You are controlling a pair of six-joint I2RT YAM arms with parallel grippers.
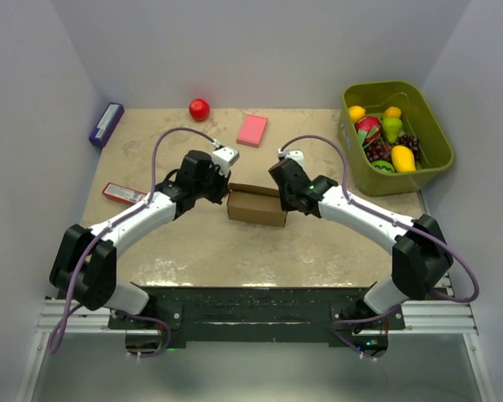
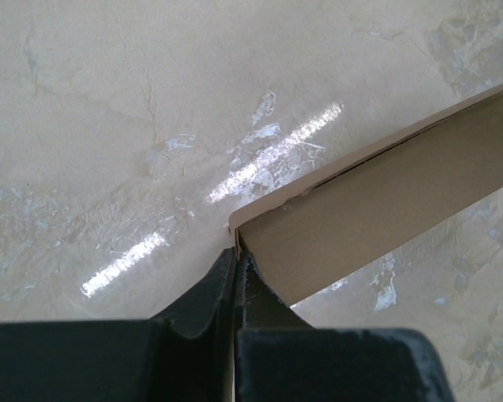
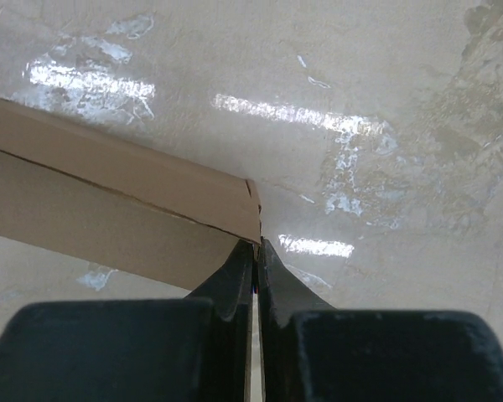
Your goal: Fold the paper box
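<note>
The paper box [image 1: 256, 206] is a small plain brown cardboard box lying in the middle of the table, long side left to right. My left gripper [image 1: 224, 195] is shut on the box's left end. In the left wrist view the fingertips [image 2: 226, 270] pinch a thin cardboard edge, and the box [image 2: 386, 197] runs off to the upper right. My right gripper [image 1: 285, 198] is shut on the box's right end. In the right wrist view its fingers [image 3: 272, 268] close on the end edge at the corner, and the box [image 3: 109, 209] stretches to the left.
A green bin [image 1: 377, 85] of toy fruit stands at the back right. A pink flat block [image 1: 252, 130] and a red ball [image 1: 199, 109] lie behind the box. A purple box [image 1: 106, 124] and a red-and-white packet [image 1: 123, 194] lie at the left.
</note>
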